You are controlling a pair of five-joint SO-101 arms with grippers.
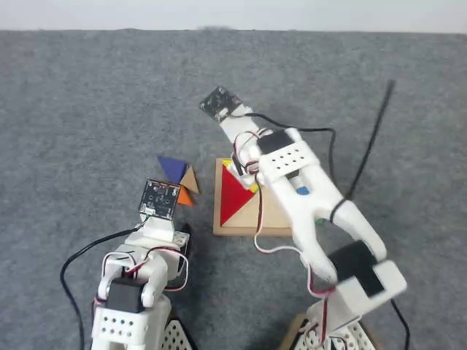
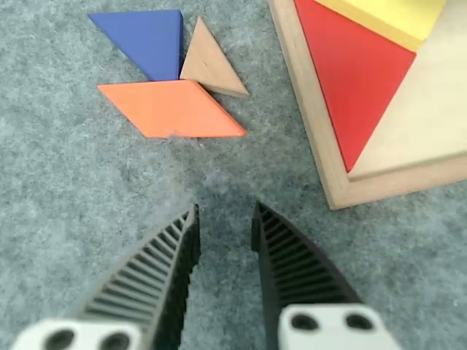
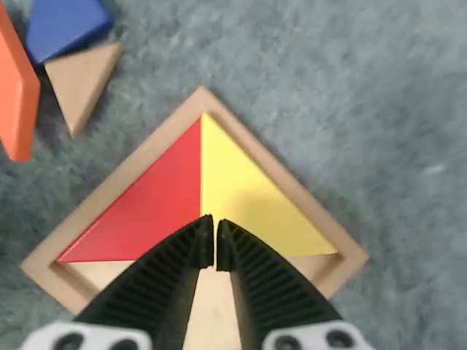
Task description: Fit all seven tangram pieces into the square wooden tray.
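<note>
A red triangle [image 3: 153,211] and a yellow triangle [image 3: 241,197] are seated in the tray [image 3: 106,195], over which the right claw [image 3: 211,222] is held closed and empty. The left claw [image 2: 225,215] is held slightly parted, empty, near an orange piece [image 2: 171,108] on the carpet [image 2: 73,219].

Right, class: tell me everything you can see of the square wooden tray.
The wooden tray is a shallow, pale square with a raised rim, lying flat on the grey mat. A red triangle and a yellow triangle sit inside, sharing an edge; the floor showing beside them is bare wood. The right gripper hangs over it, fingers shut.
</note>
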